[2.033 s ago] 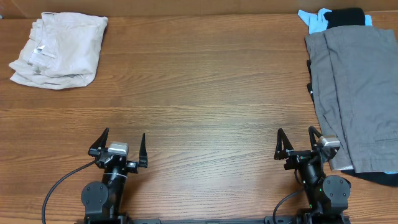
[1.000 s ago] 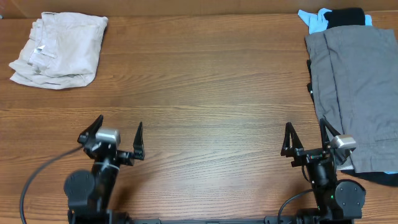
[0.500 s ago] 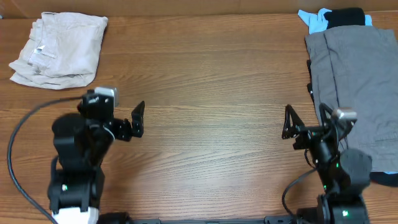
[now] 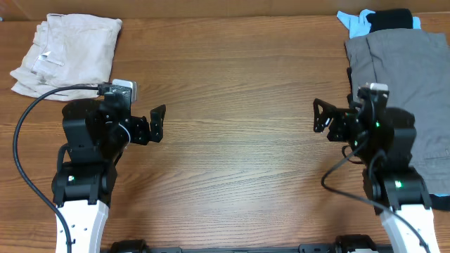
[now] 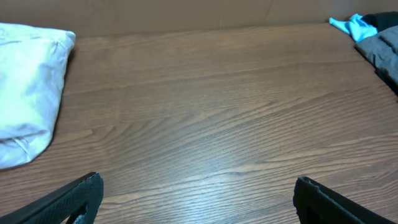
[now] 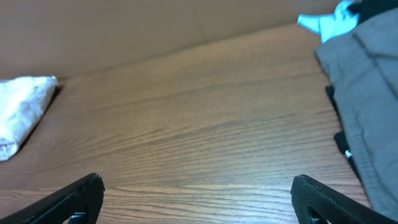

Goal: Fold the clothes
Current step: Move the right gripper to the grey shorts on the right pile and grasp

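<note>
The medium-grey shorts [image 4: 408, 77] lie spread at the table's right edge, running from back to front. They also show at the right of the left wrist view [image 5: 382, 53] and of the right wrist view [image 6: 373, 81]. My right gripper [image 4: 341, 119] is open and empty, raised above the table just left of the shorts; its jaws stand wide apart [image 6: 198, 183]. My left gripper [image 4: 144, 126] is open and empty over bare wood at the left, far from the shorts; its jaws stand wide apart [image 5: 198, 185].
A cream-beige folded garment [image 4: 63, 56] lies at the back left and shows in both wrist views [image 5: 25, 93] [image 6: 22, 106]. A light-blue garment [image 4: 351, 21] and a black one [image 4: 390, 17] lie behind the shorts. Dark cloth [image 4: 436, 202] shows under the shorts' front end.
Both arms have risen from the front edge and moved toward the middle of the table. Both grippers stay open. The shorts have not moved.
</note>
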Robot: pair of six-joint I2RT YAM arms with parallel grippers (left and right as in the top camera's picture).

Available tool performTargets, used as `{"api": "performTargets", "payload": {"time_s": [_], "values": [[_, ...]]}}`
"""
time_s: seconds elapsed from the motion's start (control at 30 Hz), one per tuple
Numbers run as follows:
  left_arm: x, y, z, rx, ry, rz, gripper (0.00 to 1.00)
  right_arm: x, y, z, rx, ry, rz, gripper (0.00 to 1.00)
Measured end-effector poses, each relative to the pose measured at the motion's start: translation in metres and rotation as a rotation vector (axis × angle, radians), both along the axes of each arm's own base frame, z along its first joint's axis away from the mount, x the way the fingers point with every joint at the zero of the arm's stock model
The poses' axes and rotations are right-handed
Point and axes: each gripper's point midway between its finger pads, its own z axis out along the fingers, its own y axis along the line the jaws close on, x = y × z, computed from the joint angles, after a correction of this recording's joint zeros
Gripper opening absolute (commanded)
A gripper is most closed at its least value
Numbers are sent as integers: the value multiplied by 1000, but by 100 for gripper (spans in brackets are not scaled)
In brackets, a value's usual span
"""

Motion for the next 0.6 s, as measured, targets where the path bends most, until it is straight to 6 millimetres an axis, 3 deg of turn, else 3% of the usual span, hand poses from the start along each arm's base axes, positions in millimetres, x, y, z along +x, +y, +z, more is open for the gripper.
{"api": "performTargets", "payload": {"time_s": [0.43,0.53,0.6], "values": [[18,1,-48,-17,149,3,100,37,1,-72,-2,183,2,100],[20,1,-59,-25,182,7,100,44,-8,-86,-23,209,-36,100],[23,1,-64,-30,196,11,100,51,-25,-92,-37,212,-90,100]]}}
